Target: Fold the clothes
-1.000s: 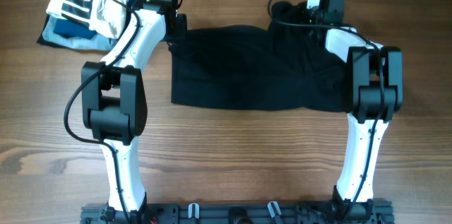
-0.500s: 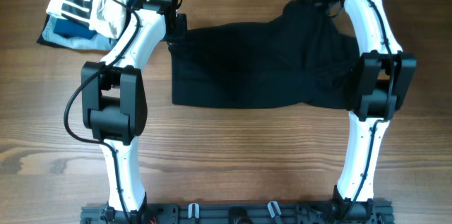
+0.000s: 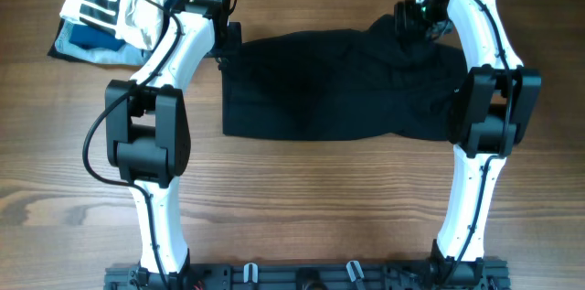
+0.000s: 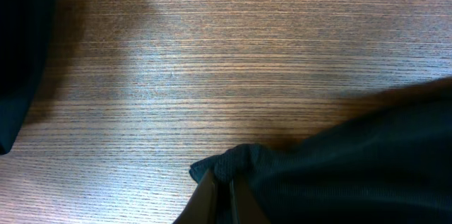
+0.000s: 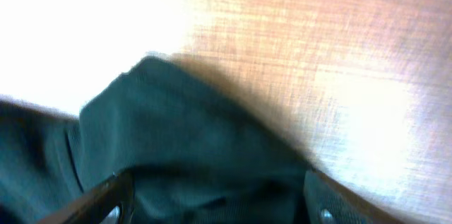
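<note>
A large black soft fabric garment (image 3: pixel 320 89) lies spread across the middle of a brown wooden table (image 3: pixel 302 198), stretching from the left arm's wrist to under the right arm. Its left and near edges run fairly straight. Its far edge rises into a rumpled hump at the far right. The left gripper (image 3: pixel 222 48) sits at the garment's far left corner. In the left wrist view its two fingers (image 4: pixel 208 199) are pressed together with no gap, and a small bunched tip of the black cloth is pinched between them. The rest of the fabric trails off to the right over bare wood. The right gripper (image 3: pixel 416 23) is at the far right of the garment, over the raised hump. In the right wrist view its fingers (image 5: pixel 116 192) stand wide apart at the two lower corners of the picture. A loose mound of the dark cloth lies in the space between them. Whether either finger touches the cloth cannot be told, and nothing is clamped. The view is blurred, with bright glare on the wood beyond. At the far left corner of the table, apart from the black garment, rests a stack of folded garments (image 3: pixel 110 6): a black-and-white striped piece and a white one on top of blue.
</note>
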{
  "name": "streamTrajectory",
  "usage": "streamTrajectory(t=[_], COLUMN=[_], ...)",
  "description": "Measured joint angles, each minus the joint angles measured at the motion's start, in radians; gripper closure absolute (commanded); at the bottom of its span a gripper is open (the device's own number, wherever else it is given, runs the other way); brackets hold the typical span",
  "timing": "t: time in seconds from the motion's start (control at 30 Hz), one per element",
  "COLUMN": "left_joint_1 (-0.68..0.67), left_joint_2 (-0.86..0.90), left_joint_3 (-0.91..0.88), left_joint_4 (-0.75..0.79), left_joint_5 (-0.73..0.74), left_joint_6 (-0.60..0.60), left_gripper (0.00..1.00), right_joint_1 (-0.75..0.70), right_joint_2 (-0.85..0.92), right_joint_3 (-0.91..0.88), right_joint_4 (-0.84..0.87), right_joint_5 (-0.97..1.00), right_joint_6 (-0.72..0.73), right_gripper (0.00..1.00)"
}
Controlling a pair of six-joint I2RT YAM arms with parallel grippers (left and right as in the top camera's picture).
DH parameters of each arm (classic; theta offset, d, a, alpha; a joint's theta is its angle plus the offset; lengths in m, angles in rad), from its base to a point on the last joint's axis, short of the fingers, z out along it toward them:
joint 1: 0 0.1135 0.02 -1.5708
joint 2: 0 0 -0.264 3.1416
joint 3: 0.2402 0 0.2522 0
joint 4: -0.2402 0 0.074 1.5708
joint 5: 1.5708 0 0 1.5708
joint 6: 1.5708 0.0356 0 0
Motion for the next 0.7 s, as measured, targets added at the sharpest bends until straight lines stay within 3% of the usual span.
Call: streamTrajectory(t=[0.23, 0.33, 0.4, 0.47, 0.53, 0.7], left_joint_1=[0.0, 0.0, 0.0, 0.0, 0.0, 0.0], left_joint_2=[0.0, 0.0, 0.0, 0.0, 0.0, 0.0], left_joint_3=[0.0, 0.0, 0.0, 0.0, 0.0, 0.0], left_joint_4=[0.001, 0.001, 0.001, 0.001, 0.001, 0.001], left_joint_5=[0.0, 0.0, 0.0, 0.0, 0.0, 0.0], left_joint_6=[0.0, 0.0, 0.0, 0.0, 0.0, 0.0], left_gripper=[0.96, 0.96, 0.96, 0.96, 0.96, 0.96], right_joint_1=[0.0, 0.0, 0.0, 0.0, 0.0, 0.0], right_joint_2=[0.0, 0.0, 0.001, 0.002, 0.002, 0.002], right_joint_3=[-0.007, -0.012, -0.014, -0.015, -0.015, -0.015], right_joint_4=[0.1, 0.097, 0.092, 0.094, 0.097, 0.097], right_joint_5=[0.003, 0.001, -0.009, -0.022, -0.04, -0.062], right_joint_6=[0.0, -0.002, -0.003, -0.006, -0.005, -0.007], right_gripper=[0.24, 0.33, 0.47, 0.54, 0.53, 0.38])
